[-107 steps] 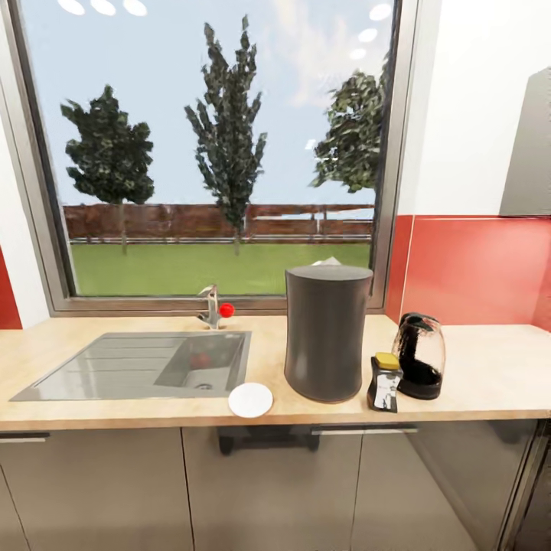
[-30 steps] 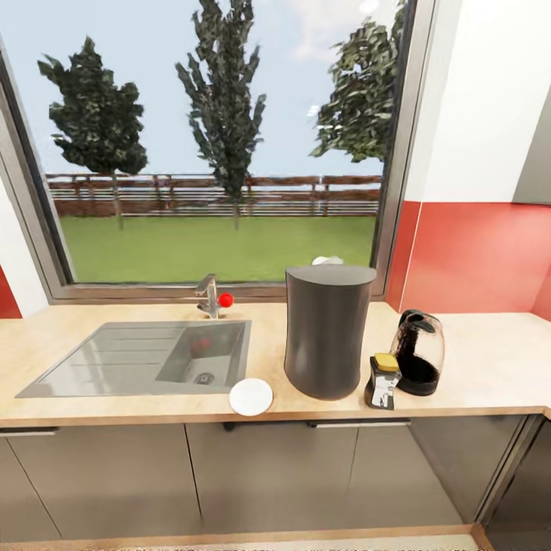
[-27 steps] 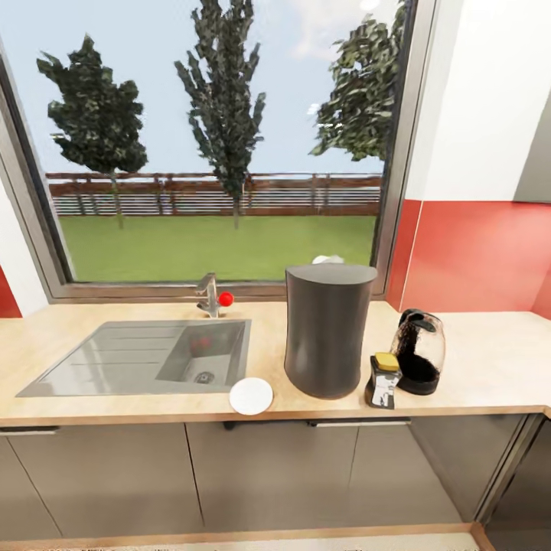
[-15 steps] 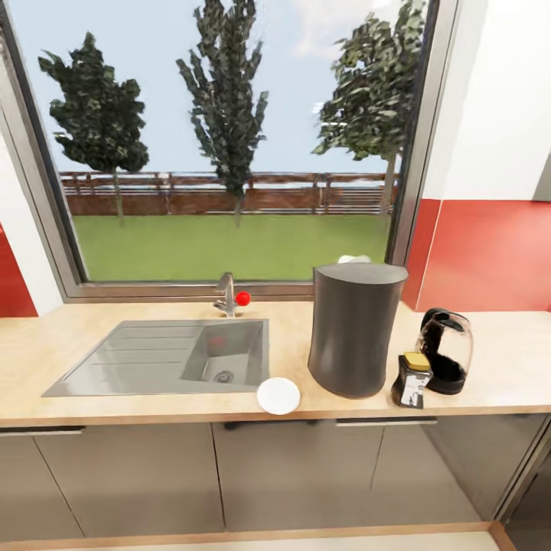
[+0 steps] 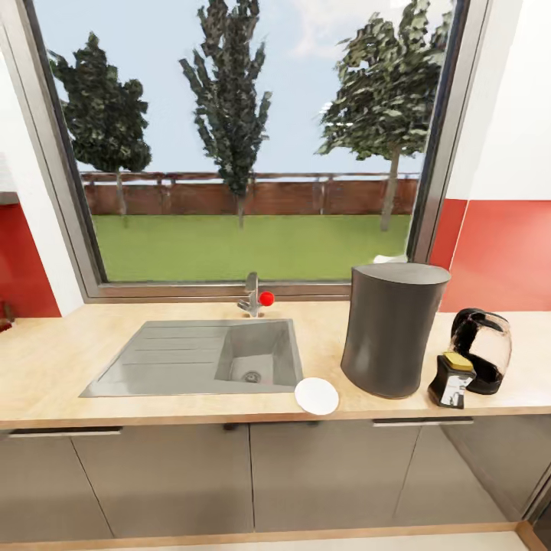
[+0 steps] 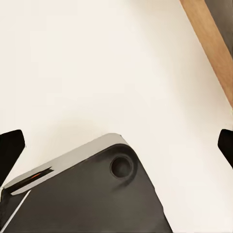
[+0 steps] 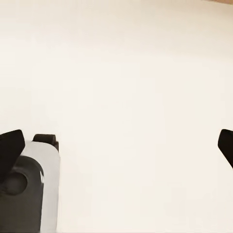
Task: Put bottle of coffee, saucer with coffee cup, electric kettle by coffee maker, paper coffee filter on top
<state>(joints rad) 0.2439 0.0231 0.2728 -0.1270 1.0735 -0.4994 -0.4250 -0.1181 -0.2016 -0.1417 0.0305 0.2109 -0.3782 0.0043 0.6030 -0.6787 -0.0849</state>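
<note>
Countertop [image 5: 176,409] carries coffee maker [image 5: 392,329], kettle [image 5: 482,360], saucer [image 5: 317,396], coffee jar [image 5: 451,379]; cup unseen. Left gripper [image 6: 116,145] and right gripper [image 7: 116,145] spread wide, empty. Judgement: find cup, set gently on saucer.

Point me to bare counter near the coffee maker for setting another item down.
Bare worktop runs left of the sink, and a strip lies behind the sink around the tap. Right of the coffee maker it is crowded: bottle of coffee and electric kettle sit close together. The saucer takes the front edge.
</note>
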